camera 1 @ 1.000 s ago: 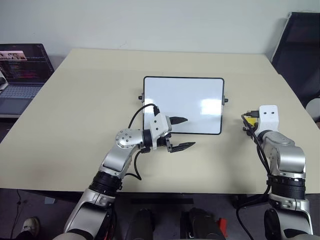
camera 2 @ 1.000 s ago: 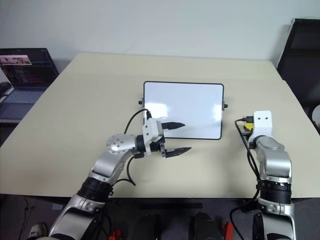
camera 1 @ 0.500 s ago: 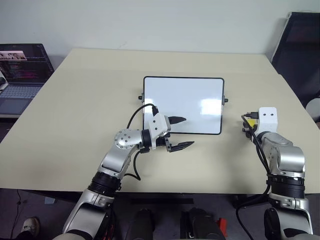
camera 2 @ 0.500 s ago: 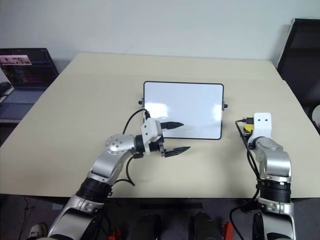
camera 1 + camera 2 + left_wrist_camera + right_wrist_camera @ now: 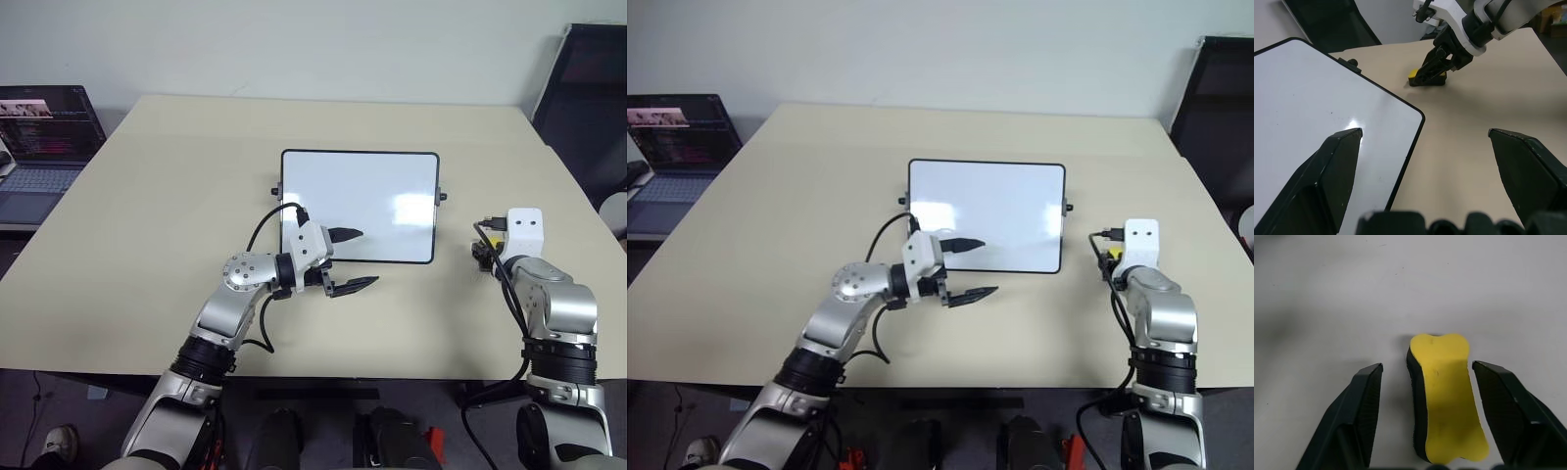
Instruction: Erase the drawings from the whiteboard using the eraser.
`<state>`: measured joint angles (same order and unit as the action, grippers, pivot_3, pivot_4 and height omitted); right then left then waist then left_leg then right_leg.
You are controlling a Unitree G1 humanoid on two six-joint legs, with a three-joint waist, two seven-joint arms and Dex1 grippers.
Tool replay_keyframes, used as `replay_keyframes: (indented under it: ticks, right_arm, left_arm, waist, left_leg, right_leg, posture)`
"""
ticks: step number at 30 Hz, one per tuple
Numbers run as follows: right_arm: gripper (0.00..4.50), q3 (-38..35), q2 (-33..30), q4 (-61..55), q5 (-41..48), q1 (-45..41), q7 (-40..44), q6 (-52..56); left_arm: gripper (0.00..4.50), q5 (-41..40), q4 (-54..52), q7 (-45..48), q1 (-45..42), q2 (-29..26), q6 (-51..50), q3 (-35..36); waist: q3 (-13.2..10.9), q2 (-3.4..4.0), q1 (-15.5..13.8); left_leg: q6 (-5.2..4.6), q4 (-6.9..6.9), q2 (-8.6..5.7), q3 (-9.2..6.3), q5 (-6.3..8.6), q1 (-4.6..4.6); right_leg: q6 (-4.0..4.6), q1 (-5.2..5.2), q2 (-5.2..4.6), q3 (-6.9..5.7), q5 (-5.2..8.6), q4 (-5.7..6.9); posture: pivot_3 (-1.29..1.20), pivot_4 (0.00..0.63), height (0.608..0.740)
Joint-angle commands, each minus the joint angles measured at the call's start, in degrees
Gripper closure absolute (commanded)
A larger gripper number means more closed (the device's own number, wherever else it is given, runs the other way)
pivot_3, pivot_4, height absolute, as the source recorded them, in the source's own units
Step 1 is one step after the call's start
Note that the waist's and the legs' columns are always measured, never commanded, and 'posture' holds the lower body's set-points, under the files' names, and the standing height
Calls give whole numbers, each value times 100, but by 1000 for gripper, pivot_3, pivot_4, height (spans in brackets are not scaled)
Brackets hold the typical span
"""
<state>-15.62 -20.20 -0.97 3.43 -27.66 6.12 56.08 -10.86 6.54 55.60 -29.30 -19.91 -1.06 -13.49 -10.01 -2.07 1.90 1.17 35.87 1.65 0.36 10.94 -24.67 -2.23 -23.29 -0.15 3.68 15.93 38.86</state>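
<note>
We see a smooth beige table (image 5: 176, 196) with a glossy white whiteboard (image 5: 360, 201) lying flat near its middle; the board has a thin black frame, rounded corners and small black knobs on both short sides, and its surface reflects a bright patch of light. We cannot make out any drawings on it.

Our left gripper (image 5: 351, 259) hovers at the board's near edge, its 2 black tapered fingers spread wide; one finger reaches over the white surface, the other over bare table just beside the frame.

The eraser (image 5: 1445, 396) lies on the table to the right of the board, well apart from it; it is a small oblong block, pinched at the waist like a bone, with a matte yellow top and a black base.

Our right gripper (image 5: 1432, 421) sits around it with the fingers apart; a dark finger stands on each side of the block, with a gap showing on both sides.

A laptop (image 5: 44, 147) with a lit screen stands off the table's far left corner.
</note>
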Motion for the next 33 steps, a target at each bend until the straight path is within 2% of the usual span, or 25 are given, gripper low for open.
replay_keyframes:
  ticks: [1,11,19,26,33]
  right_arm:
    - [1238,-95,-108,-130,22,-39,-60,-71]
    - [1238,-221,-29,-671,-3,76,-366,39]
    - [1238,-214,114,-1702,-82,412,-659,-23]
    - [1238,-34,407,-2193,-392,1345,-986,-1239]
    - [1238,237,793,-2046,-803,2219,-1365,-2850]
  left_arm:
    - [0,-26,-230,-37,-60,-6,10,70]
    - [0,-38,-379,-261,70,-130,-116,281]
    - [0,24,-707,-1505,371,-92,-536,1033]
    - [0,474,-897,-3096,873,-227,-611,1985]
    - [0,548,-872,-4145,1652,-186,-624,2870]
  waist:
    - [0,0,0]
    - [0,0,1]
    - [0,0,1]
    - [0,0,0]
    - [2,1,4]
  left_leg:
    - [0,0,0,0,0,0]
    - [0,0,0,0,0,0]
    - [0,2,6,-7,0,0]
    - [0,1,7,-9,0,0]
    - [1,0,12,-10,1,4]
  right_leg:
    - [0,0,0,0,0,0]
    - [0,0,0,1,0,0]
    - [-1,0,-1,1,0,2]
    - [-2,0,-3,3,1,1]
    - [-2,-1,-7,6,1,3]
  posture:
    - [0,150,740]
    - [0,150,740]
    - [0,150,740]
    - [0,150,740]
    - [0,150,740]
